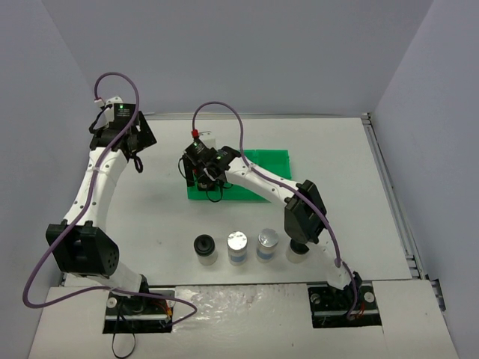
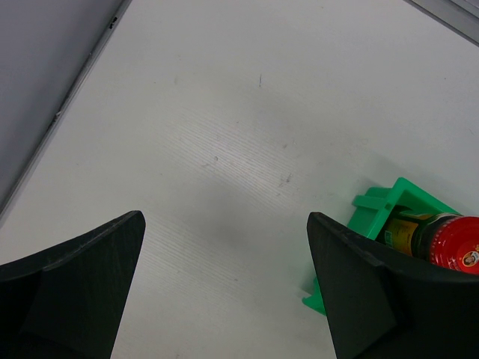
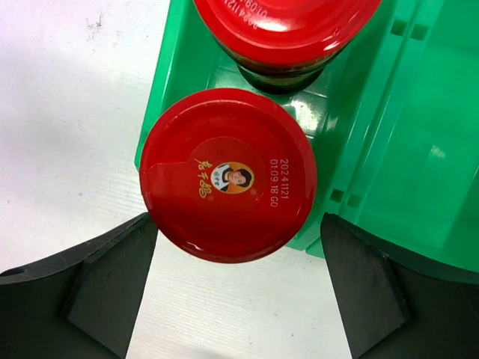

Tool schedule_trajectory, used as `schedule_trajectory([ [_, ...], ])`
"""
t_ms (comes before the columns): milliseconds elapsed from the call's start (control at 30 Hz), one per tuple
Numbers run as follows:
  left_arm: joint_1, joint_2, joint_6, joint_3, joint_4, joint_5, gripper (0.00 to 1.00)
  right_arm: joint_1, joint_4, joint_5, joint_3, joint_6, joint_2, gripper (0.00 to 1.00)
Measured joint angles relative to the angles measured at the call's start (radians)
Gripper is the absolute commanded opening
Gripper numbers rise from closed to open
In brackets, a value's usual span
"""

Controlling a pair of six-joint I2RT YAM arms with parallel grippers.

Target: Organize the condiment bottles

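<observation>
Two red-capped jars stand in the end compartment of the green tray (image 3: 404, 149): the near one (image 3: 228, 176) and a second (image 3: 288, 26) behind it. My right gripper (image 3: 238, 224) is open, its fingers wide on either side of the near jar's cap and above it, not touching. In the top view the right gripper (image 1: 200, 173) hides both jars. A black-capped jar (image 1: 203, 247), two silver-capped jars (image 1: 236, 244) (image 1: 268, 241) and a pale jar (image 1: 297, 253) half hidden by the right arm stand in a row near the front. My left gripper (image 2: 224, 217) is open and empty over bare table.
The green tray (image 1: 266, 161) lies at mid-table; its right-hand compartments show no jars. Its corner (image 2: 374, 206) and one red-capped jar (image 2: 449, 239) show at the right of the left wrist view. The left gripper (image 1: 120, 138) is at the far left, near the back wall.
</observation>
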Motion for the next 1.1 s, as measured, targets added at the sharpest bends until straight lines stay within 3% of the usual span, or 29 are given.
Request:
schedule_trajectory([
  [333,0.000,-0.004,0.000,-0.004,0.000,0.012,0.88,0.005,-0.059,0.050,0.000,0.000,-0.062,0.88],
  [567,-0.018,-0.059,-0.009,-0.082,-0.007,0.056,0.87,0.002,-0.125,0.168,-0.064,0.016,-0.278,0.92],
  [800,-0.189,-0.132,-0.029,-0.137,-0.067,0.054,0.87,-0.105,-0.138,0.227,-0.280,0.055,-0.488,0.92],
  [1100,-0.455,-0.270,-0.138,-0.273,-0.209,0.055,0.87,-0.226,-0.133,0.235,-0.461,0.057,-0.508,0.93],
])
